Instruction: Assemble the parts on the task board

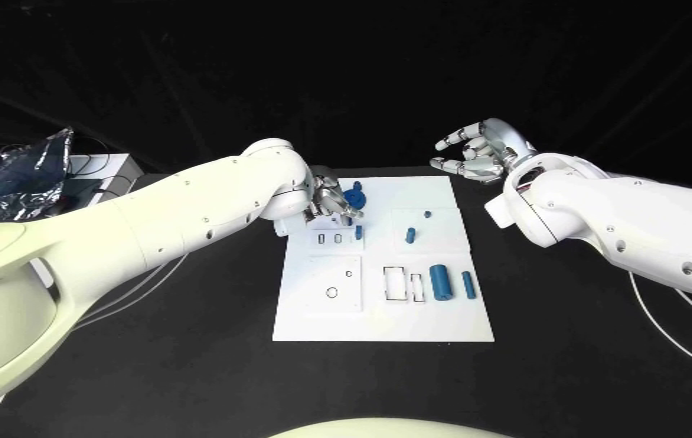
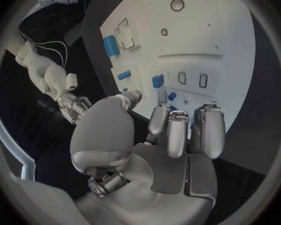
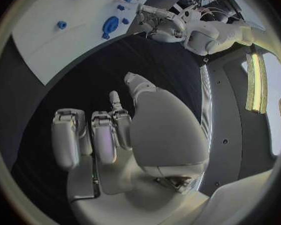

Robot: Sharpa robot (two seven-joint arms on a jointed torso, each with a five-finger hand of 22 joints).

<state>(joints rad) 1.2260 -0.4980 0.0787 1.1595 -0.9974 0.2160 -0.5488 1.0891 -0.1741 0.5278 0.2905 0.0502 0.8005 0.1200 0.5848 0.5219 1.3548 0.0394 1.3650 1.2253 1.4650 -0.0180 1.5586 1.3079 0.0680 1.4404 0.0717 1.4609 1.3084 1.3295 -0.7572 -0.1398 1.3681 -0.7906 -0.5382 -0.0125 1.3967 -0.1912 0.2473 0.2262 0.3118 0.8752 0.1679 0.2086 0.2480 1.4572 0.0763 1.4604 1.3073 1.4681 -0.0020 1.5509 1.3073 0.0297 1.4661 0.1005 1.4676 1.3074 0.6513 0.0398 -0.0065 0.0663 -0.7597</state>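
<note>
Task board: a flat white rectangular plate [image 1: 378, 308] in the middle of the black table [image 1: 173, 368], cut with small round holes and rectangular slots, lying between the two hands.

Parts: small blue plastic pieces. A broad blue cylinder [image 1: 440, 282] and a slimmer blue peg [image 1: 469, 284] lie side by side on the board's right half, well in front of the right hand. A short blue peg [image 1: 410, 235] and a tiny blue stub [image 1: 427, 215] sit nearer the middle. A round blue knob-like piece [image 1: 355, 197] rests at the board's far edge, just beside the left hand's fingers, and a small blue piece [image 1: 359, 231] stands close below those fingers.

Board slots: the rectangular cut-outs beside the broad cylinder look unfilled; whether the standing pieces are seated in holes I cannot tell.

Left hand: the silver left hand [image 1: 332, 208] hangs over the board's far left corner, fingers [image 2: 177, 132] loosely apart and bent downward, nothing held in them.

Right hand: the silver right hand [image 1: 479, 154] hovers off the board past its far right corner, above bare table, fingers [image 3: 104, 137] curved but spread, holding nothing.
</note>
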